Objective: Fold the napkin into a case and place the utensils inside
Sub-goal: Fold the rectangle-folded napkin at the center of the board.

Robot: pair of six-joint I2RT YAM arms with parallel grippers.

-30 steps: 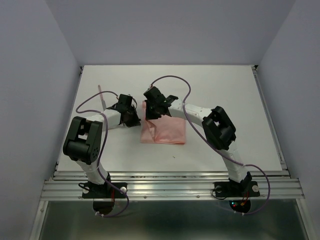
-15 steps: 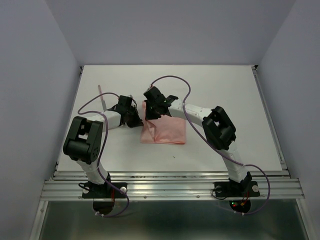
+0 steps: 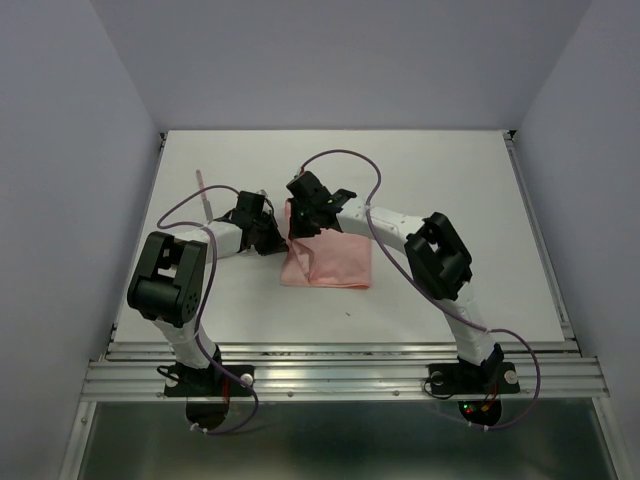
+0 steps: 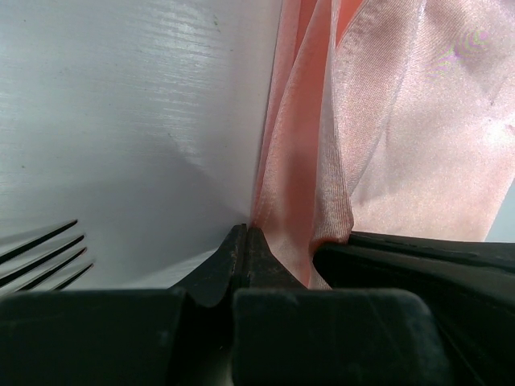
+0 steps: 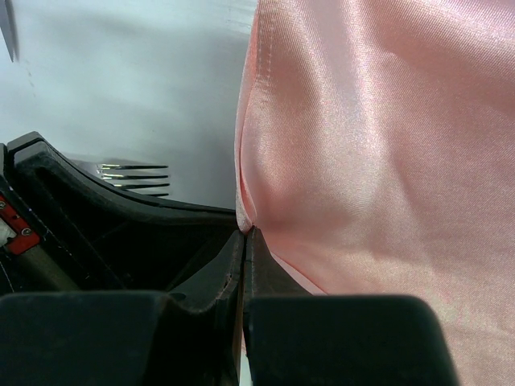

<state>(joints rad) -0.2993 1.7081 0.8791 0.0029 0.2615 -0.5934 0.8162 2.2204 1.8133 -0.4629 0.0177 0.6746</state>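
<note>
Fork (image 4: 40, 253) tines lie on the table (image 3: 450, 200), left of the left gripper (image 3: 268, 236) in its wrist view. That gripper's jaws are fully closed, pinching the napkin (image 3: 330, 262) at its left edge. Right gripper (image 3: 300, 222) sits just beside it, also clamped tight on a fold near the napkin's far-left corner. The rest of the cloth lies flat mid-table.

The left arm (image 3: 172, 285) and the right arm (image 3: 440, 260) are wearing white shells between chunky black joint housings, each standing on a black base bolted to the metal rail (image 3: 340, 378). A thin purple cable (image 3: 345, 153) is looping loosely along each arm up from that rail, and small green and red lights (image 3: 470, 408) are glowing just below it. The fingers (image 4: 217, 273) are showing as matte black wedges.
</note>
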